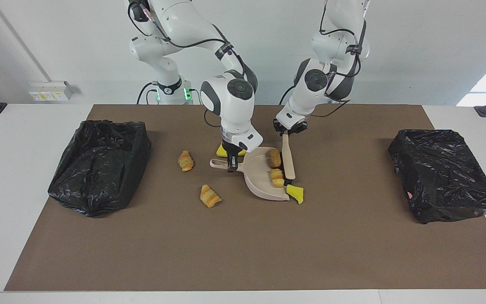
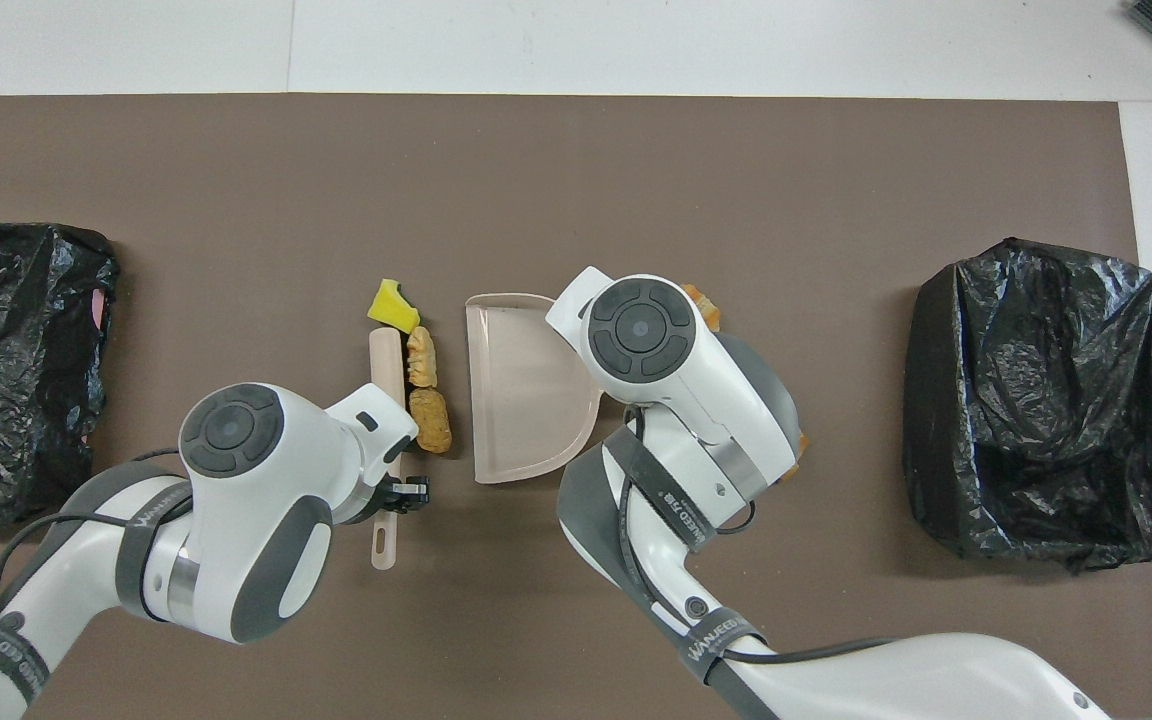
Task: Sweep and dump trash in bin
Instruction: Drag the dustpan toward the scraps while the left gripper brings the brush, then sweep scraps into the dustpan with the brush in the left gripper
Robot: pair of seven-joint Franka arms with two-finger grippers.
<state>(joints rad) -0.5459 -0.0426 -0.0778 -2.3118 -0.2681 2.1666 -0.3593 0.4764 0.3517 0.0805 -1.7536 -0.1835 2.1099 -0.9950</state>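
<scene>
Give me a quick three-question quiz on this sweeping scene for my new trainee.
1. True or false: the right tool grips the brush.
2. What lies between the brush and the dustpan? A: two trash bits. B: a cup. C: nothing.
3. Fill in: the table holds ___ bins.
Key: 1 false, it grips the dustpan; 2 A; 3 two.

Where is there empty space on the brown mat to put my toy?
Bare mat lies between the dustpan and the bin at the left arm's end, and along the mat edge farthest from the robots. It is crowded around the dustpan and brush.
</scene>
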